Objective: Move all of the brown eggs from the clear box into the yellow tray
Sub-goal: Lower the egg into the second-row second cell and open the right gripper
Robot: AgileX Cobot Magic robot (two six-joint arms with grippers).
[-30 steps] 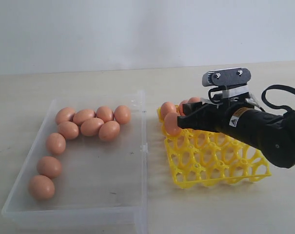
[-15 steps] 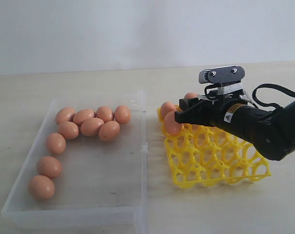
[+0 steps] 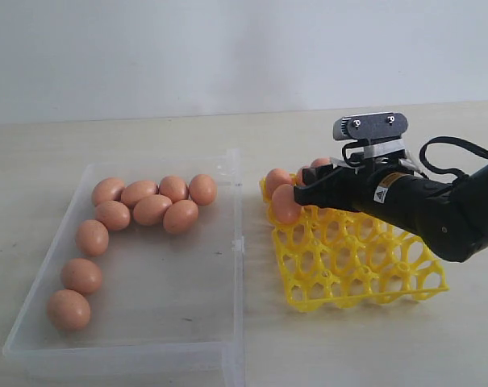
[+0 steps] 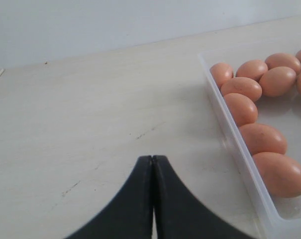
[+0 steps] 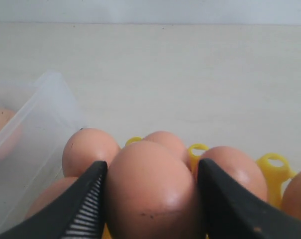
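Several brown eggs [image 3: 152,210] lie along the far and left sides of the clear box [image 3: 159,282]. The yellow tray [image 3: 356,274] sits to the right of it, with eggs [image 3: 277,179] in its far-left cells. My right gripper [image 3: 306,192] hovers over that corner, shut on a brown egg [image 5: 150,189] that fills the space between both fingers [image 5: 88,199]. Other eggs [image 5: 88,149] and a yellow peg [image 5: 272,167] show behind it. My left gripper [image 4: 152,158] is shut and empty over bare table beside the box wall [image 4: 235,144]. It is out of the exterior view.
The box's right wall with a small clip [image 3: 237,242] stands close to the tray's left edge. The tray's near and right cells [image 3: 389,266] hold no eggs. A black cable [image 3: 457,161] loops behind the right arm.
The right wrist has shifted slightly left over the tray's far-left corner, with the egg still between its fingers. The eggs in the box have not moved.
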